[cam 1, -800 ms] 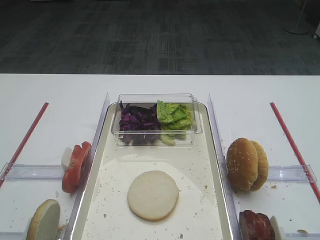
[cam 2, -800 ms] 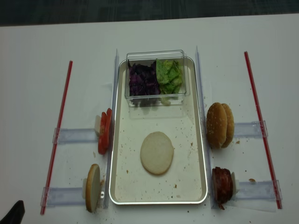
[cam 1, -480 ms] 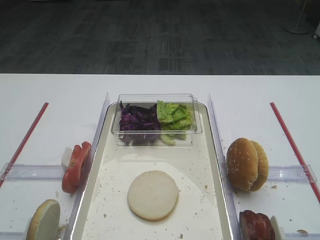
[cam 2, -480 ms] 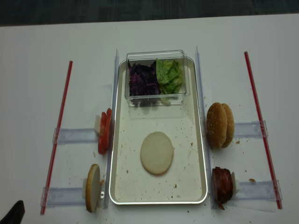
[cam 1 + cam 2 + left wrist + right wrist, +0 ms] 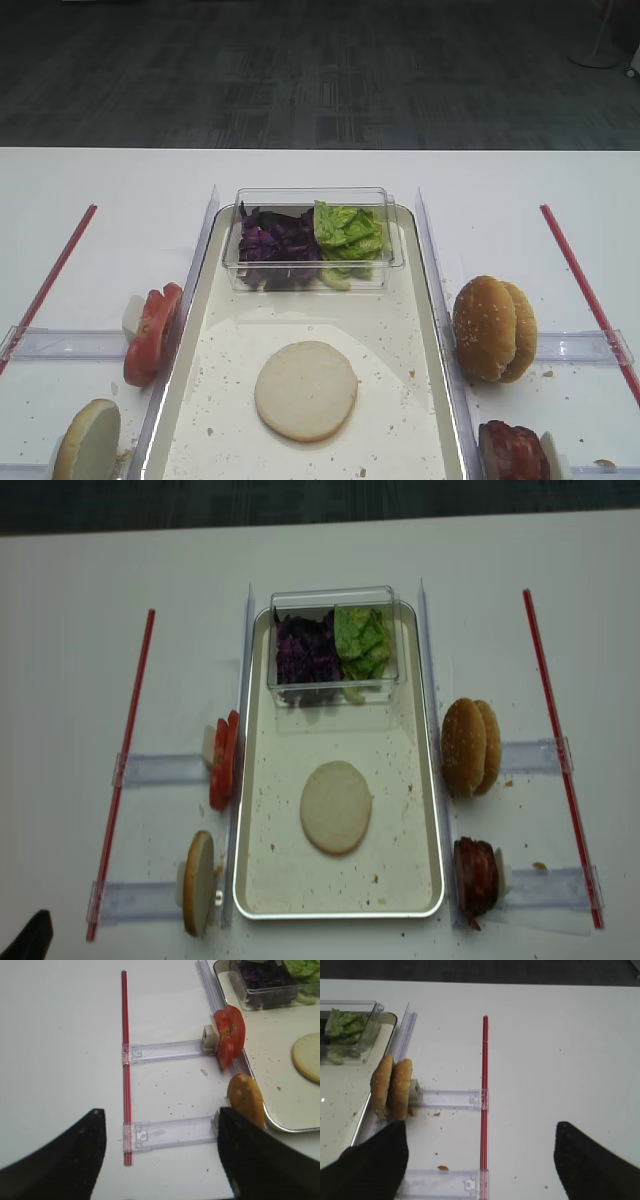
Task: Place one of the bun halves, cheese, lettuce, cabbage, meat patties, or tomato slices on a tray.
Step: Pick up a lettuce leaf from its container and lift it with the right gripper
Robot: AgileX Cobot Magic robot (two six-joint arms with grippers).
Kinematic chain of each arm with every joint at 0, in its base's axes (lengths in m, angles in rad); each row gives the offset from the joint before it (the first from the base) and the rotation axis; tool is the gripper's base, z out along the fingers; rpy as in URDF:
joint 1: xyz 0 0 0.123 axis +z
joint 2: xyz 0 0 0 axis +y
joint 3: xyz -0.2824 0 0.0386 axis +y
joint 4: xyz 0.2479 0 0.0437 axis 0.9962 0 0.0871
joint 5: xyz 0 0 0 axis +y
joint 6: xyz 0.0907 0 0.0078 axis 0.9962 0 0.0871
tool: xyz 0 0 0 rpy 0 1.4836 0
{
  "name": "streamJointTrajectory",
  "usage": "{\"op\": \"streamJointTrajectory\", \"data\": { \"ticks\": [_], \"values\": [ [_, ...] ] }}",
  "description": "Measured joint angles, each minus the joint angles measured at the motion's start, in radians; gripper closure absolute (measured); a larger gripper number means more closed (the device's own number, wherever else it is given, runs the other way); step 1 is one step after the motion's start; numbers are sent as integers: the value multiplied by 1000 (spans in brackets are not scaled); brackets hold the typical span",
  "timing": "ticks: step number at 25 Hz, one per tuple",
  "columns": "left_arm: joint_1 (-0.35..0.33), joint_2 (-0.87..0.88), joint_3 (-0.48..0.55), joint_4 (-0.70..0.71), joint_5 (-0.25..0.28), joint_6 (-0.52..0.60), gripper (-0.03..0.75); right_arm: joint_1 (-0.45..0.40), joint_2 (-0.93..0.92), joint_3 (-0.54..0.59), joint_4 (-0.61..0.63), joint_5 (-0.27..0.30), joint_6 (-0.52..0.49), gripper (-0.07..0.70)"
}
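One bun half (image 5: 336, 807) already lies cut face up near the middle of the tray (image 5: 432, 780), toward its near end. The clear tub (image 5: 333, 646) holding cabbage (image 5: 306, 650) and lettuce (image 5: 362, 642) sits at the tray's far end. Upright in holders along the tray's right edge stand two bun halves (image 5: 493, 328) and, nearer, the meat patties (image 5: 476, 876). Along the left edge stand the tomato slices (image 5: 228, 1034) and another bun half (image 5: 245, 1104).

Both arms hover well above the table. The right gripper (image 5: 480, 1160) shows dark jaws spread wide with nothing between them; the left gripper (image 5: 162, 1155) likewise stands spread and empty.

The sensible next layer looks like a patty or a tomato slice — whichever arm is nearer should take it. To do it well, approach the standing slice from above with the jaws straddling its thin edges, lift straight out of the holder before swinging inward, and release low over the bun half so it lands flat and centred.
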Motion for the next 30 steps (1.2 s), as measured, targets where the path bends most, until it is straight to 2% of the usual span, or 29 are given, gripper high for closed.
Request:
{"op": "streamJointTrajectory", "data": {
  "ticks": [9, 12, 21, 30],
  "values": [
    [0, 0, 0, 0, 0, 0, 275, 0, 324, -126, 1, -194, 2, 17],
    [0, 0, 0, 0, 0, 0, 275, 0, 465, -182, 19, -233, 3, 17],
    [0, 0, 0, 0, 0, 0, 275, 0, 889, -384, 107, -274, -21, 17],
    [0, 0, 0, 0, 0, 0, 275, 0, 1276, -596, 139, -316, -64, 17]
  ]
}}
